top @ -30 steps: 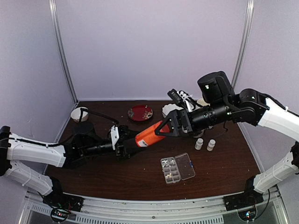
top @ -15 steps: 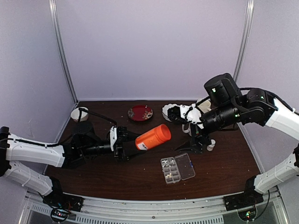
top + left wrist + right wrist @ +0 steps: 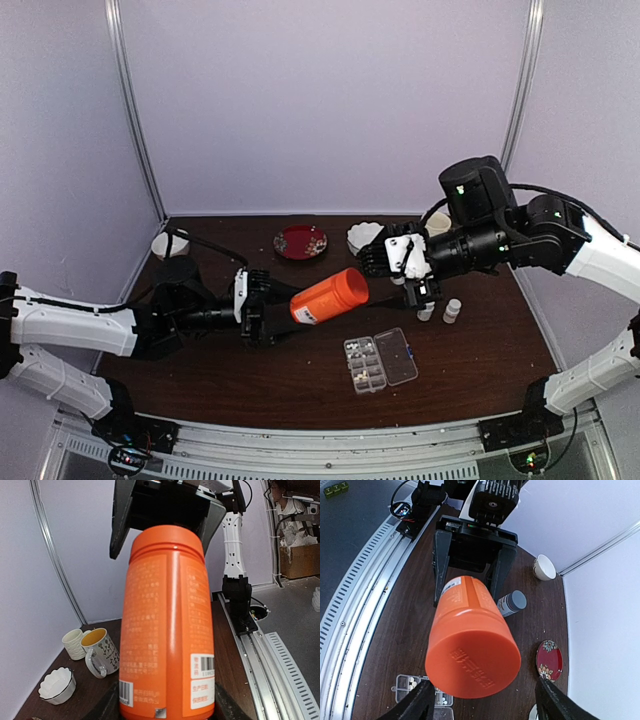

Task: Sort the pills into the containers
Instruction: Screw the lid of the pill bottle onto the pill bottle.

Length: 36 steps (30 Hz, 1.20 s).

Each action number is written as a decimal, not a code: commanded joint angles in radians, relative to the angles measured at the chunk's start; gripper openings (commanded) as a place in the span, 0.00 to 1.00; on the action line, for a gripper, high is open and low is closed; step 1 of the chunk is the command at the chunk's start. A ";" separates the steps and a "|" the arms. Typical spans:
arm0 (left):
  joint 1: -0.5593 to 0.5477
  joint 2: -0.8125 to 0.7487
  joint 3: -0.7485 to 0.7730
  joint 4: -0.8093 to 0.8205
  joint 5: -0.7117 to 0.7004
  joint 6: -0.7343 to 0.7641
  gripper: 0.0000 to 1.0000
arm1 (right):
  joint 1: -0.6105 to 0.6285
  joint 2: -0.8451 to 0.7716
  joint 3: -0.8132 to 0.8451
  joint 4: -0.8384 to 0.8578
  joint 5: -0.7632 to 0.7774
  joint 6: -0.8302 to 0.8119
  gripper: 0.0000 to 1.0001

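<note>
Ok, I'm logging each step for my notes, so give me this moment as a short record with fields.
left gripper: shut on the orange bottle, tilted, cap toward the right gripper
right gripper: open, fingers flanking the cap, not touching it
pill box: on the table, lid open
pills: some inside it

The top camera sits high above the near edge of the table (image 3: 300, 385) and looks down and forward across all of it to the back wall. The left wrist camera rides close against the orange bottle (image 3: 167, 625) and faces along its length, so the label fills the frame. The right wrist camera faces the opposite way, meeting the same bottle end-on at close range. All three views share that bottle; the top and right wrist views also share the pill box (image 3: 380, 362) and the red plate (image 3: 300, 242).
</note>
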<state>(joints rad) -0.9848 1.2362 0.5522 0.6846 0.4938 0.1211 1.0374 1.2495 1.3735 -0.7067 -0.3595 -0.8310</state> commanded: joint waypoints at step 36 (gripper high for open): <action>-0.002 0.024 0.054 0.043 0.038 -0.014 0.00 | 0.010 0.030 0.023 0.064 -0.116 -0.084 0.49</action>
<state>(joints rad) -0.9844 1.2579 0.5713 0.6800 0.5179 0.1123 1.0424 1.2762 1.3579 -0.6437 -0.4702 -0.9188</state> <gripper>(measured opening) 0.506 0.572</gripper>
